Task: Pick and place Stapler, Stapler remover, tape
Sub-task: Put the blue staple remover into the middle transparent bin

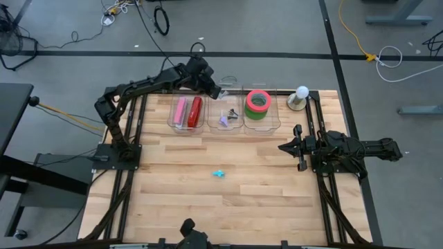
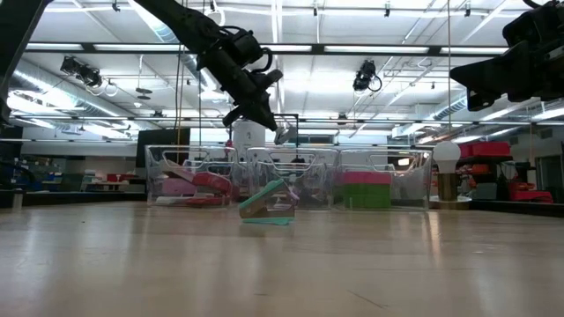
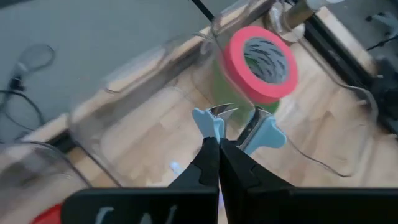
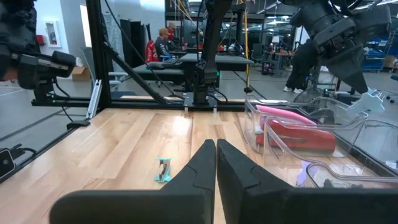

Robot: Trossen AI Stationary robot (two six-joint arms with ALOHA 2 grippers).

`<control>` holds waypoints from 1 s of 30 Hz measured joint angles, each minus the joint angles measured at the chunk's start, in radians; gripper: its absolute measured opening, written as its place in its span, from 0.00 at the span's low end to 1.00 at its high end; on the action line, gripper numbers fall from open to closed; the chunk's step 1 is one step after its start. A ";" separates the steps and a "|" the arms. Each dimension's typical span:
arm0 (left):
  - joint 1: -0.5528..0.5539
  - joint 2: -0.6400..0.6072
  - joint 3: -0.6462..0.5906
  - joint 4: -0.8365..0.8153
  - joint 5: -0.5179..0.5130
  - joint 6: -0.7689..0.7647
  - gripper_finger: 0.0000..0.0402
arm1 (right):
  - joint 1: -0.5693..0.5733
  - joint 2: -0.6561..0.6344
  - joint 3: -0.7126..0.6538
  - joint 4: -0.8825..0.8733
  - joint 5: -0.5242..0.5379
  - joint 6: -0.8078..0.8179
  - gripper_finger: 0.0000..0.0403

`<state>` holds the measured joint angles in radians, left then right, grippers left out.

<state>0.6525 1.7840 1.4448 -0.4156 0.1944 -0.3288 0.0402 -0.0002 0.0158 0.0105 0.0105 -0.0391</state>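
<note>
Left gripper [image 3: 219, 144] clamped on light-blue staple remover [image 3: 239, 127], above middle clear bin [image 1: 225, 116]. Red tape [image 1: 259, 100] stacked on green, right bin. Staplers [image 1: 188, 111] left bin, partly blurred. Right gripper [image 4: 216, 152] closed, empty, right side of table [image 1: 208, 200]. Small teal object [image 1: 219, 173] mid-table, unidentifiable.

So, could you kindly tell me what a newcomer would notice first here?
The left gripper hangs above the clear bins at the table's far edge, shut on a light blue staple remover. The red and green tape rolls fill the right bin, and another small teal staple remover lies mid-table.

2 staplers [image 1: 188, 111], 4 removers [image 1: 219, 173], 2 tapes [image 1: 258, 101].
</note>
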 joint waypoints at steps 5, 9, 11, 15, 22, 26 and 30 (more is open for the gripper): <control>0.015 0.020 0.000 -0.002 -0.017 0.027 0.00 | 0.000 0.000 0.000 0.000 0.000 0.000 0.04; 0.026 0.050 0.000 0.001 -0.004 0.027 0.00 | 0.000 0.000 0.000 0.000 0.000 0.000 0.04; 0.026 0.067 0.000 0.001 -0.008 0.034 0.00 | 0.000 0.000 0.000 0.000 0.000 0.000 0.04; 0.025 0.096 -0.001 0.009 0.000 0.060 0.00 | 0.000 0.000 0.000 0.000 0.000 0.000 0.04; 0.029 0.134 -0.001 0.014 -0.010 0.064 0.00 | 0.000 0.000 0.000 0.000 0.000 0.000 0.04; 0.031 0.134 -0.001 0.023 -0.014 0.064 0.00 | 0.000 0.000 0.000 0.000 0.000 0.000 0.04; 0.034 0.134 -0.001 0.040 -0.014 0.063 0.00 | 0.000 0.000 0.000 0.000 0.000 0.000 0.04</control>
<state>0.6868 1.9182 1.4440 -0.3758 0.1805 -0.2657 0.0402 -0.0002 0.0156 0.0105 0.0104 -0.0391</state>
